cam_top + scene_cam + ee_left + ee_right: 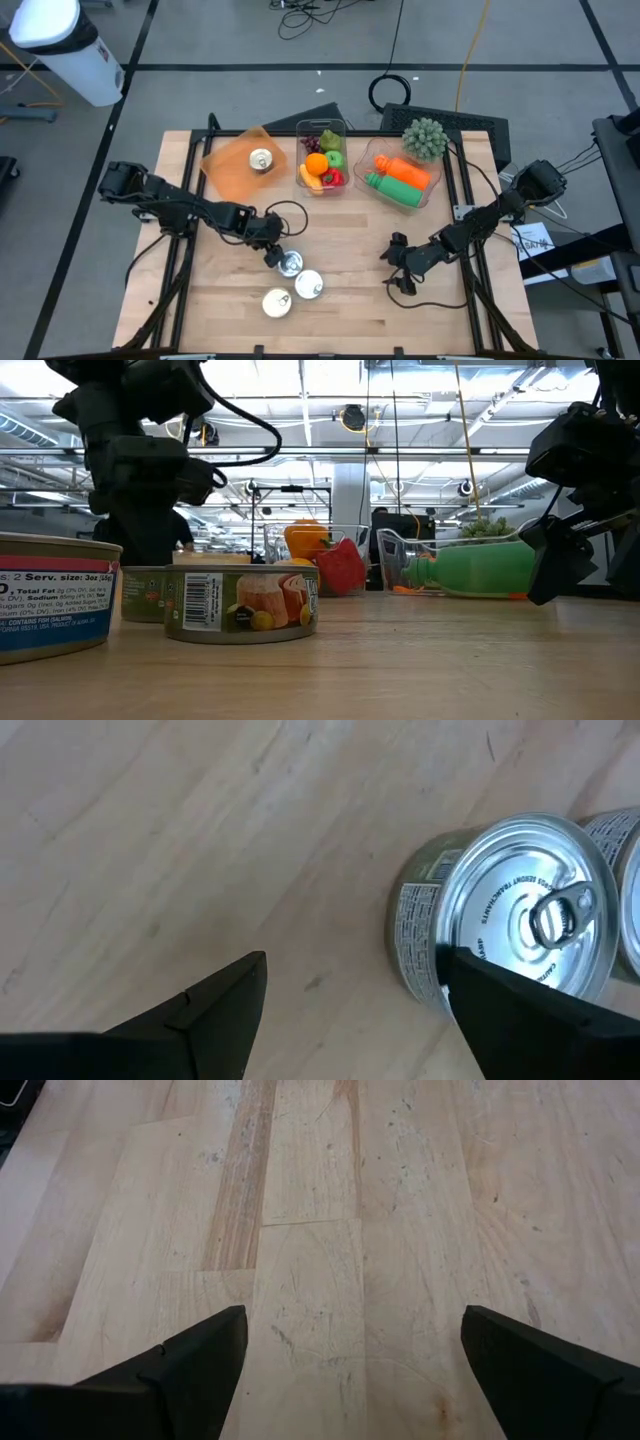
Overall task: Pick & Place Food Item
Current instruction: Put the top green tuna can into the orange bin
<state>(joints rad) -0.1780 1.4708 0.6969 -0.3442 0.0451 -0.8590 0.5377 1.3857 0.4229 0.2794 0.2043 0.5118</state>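
Note:
Three silver-topped food cans stand on the wooden table near its near edge (290,263) (309,285) (276,303). A fourth can (261,160) sits on an orange plate (228,168). My left gripper (272,255) is open and low beside the farthest can of the three. In the left wrist view that can (520,925) lies off to one side of the gap (353,958), under one fingertip. My right gripper (397,270) is open over bare wood (354,1312), right of the cans. My left gripper has one fingertip (470,980) at the rim of the can's pull-tab lid (440,935), coming from above and slanting. I cannot tell whether it touches the can. The can stands upright on the table.
Along the far edge stand a clear bin of toy fruit (322,160) and a clear bin with a green and an orange bottle (400,180), with a green plant (425,138) behind. Bare wood lies between the two grippers. Cables cross the table near the left arm.

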